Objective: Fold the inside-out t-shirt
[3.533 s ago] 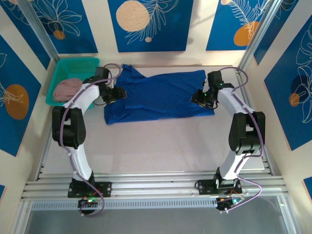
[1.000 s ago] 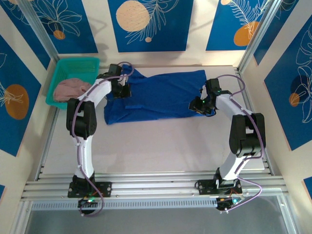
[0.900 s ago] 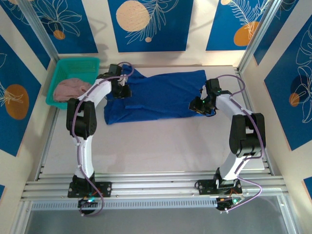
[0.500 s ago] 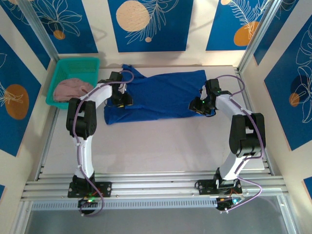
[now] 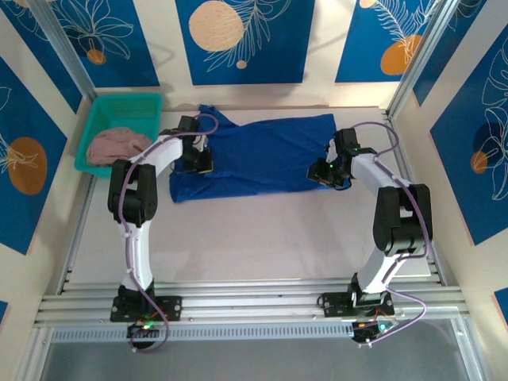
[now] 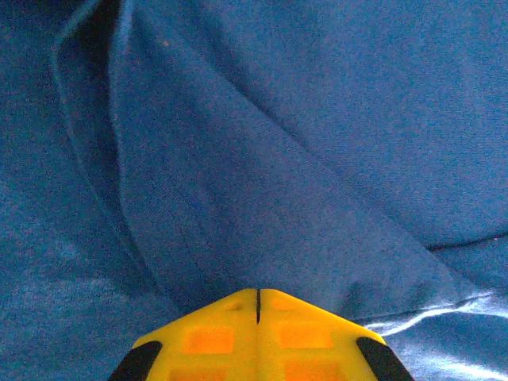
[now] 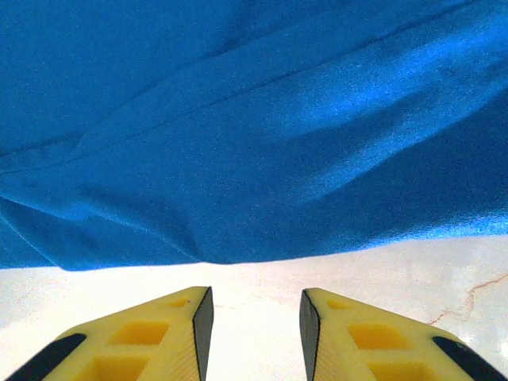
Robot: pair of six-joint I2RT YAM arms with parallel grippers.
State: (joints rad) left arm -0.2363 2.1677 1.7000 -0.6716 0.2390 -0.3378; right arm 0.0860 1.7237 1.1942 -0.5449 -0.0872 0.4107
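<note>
While it lies spread out across the far middle of the table (image 5: 262, 238), the inside-out t-shirt (image 5: 262, 155) shows creases at its left end. My left gripper (image 5: 198, 161) sits on that left end. From the wrist, my left fingers (image 6: 214, 337) are pressed together, tips against a raised ridge of blue cloth (image 6: 262, 198); cannot tell whether fabric is caught between them. My right gripper (image 5: 324, 173) is at the shirt's near right edge. Its jaws stand apart over bare table, with the blue hem (image 7: 238, 258) just ahead of the tips and nothing between them. Far left: a teal basket (image 5: 127, 98) holding a pink garment (image 5: 113, 145), just beside the shirt's left end.
</note>
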